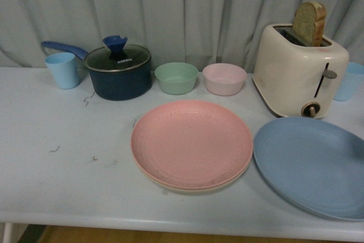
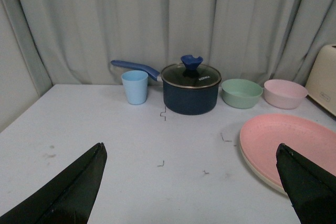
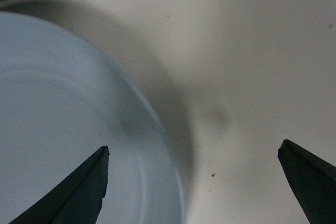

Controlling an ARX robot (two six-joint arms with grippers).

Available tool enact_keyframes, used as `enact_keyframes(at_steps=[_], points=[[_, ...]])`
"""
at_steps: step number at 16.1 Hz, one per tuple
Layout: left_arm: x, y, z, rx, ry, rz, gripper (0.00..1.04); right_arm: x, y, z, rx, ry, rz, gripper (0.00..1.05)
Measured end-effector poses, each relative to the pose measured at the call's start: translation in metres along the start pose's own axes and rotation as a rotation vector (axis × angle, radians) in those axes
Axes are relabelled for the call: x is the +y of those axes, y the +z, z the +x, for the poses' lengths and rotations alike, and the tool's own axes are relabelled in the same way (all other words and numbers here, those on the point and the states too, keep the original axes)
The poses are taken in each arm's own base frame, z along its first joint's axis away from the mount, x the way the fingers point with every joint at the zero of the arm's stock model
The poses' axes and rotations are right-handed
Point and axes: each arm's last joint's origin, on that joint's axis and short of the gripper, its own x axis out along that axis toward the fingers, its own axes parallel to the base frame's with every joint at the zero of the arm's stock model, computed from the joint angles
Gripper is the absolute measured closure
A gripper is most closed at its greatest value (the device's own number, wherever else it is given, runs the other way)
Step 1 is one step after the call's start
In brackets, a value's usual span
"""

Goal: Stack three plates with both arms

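The right jaws stand wide apart over the blue plate (image 3: 63, 129). One finger (image 3: 79, 192) hangs above its smooth, faintly ringed inside and the other above bare table (image 3: 252, 51), with the curved rim running between them. The left jaws gape just as wide over the scuffed white table, the pink plate (image 2: 286, 142) partly behind one finger. That plate, matte and round, lies on the beige plate (image 1: 193, 189), which shows only a thin rim; the blue plate lies just beside the pair. Beyond the left jaws stand a pale cup (image 2: 135, 86), a dark lidded pot (image 2: 190, 90), a green bowl (image 2: 241, 93) and a pink bowl (image 2: 285, 93). A cream toaster (image 1: 296, 69) holding bread (image 1: 310, 22) stands past the blue plate, before a grey curtain (image 2: 157, 19).
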Motion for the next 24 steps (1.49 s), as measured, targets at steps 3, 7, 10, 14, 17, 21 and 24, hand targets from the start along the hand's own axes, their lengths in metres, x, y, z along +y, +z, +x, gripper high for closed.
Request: enact_keyframes(at_steps=[3, 7, 10, 14, 17, 21, 24], points=[[0.0, 0.0, 0.0, 0.0, 0.0, 0.0, 0.07, 0.016, -0.005, 0.019, 0.059, 0.0, -0.018, 0.12], [0.0, 0.0, 0.0, 0.0, 0.0, 0.0, 0.07, 0.02, -0.009, 0.026, 0.094, -0.043, -0.026, 0.55], [0.0, 0.0, 0.0, -0.001, 0.0, 0.0, 0.07, 0.016, -0.008, 0.025, 0.089, -0.039, -0.012, 0.87], [0.0, 0.0, 0.0, 0.0, 0.0, 0.0, 0.07, -0.001, -0.021, -0.009, 0.055, 0.042, 0.03, 1.02], [0.0, 0.0, 0.0, 0.0, 0.0, 0.0, 0.07, -0.019, -0.037, -0.068, 0.008, 0.026, 0.023, 1.02], [0.0, 0.0, 0.0, 0.0, 0.0, 0.0, 0.07, 0.004, -0.044, -0.15, -0.161, 0.155, -0.083, 1.02], [0.0, 0.0, 0.0, -0.001, 0.0, 0.0, 0.07, 0.045, -0.031, -0.169, -0.285, 0.263, -0.162, 1.02]])
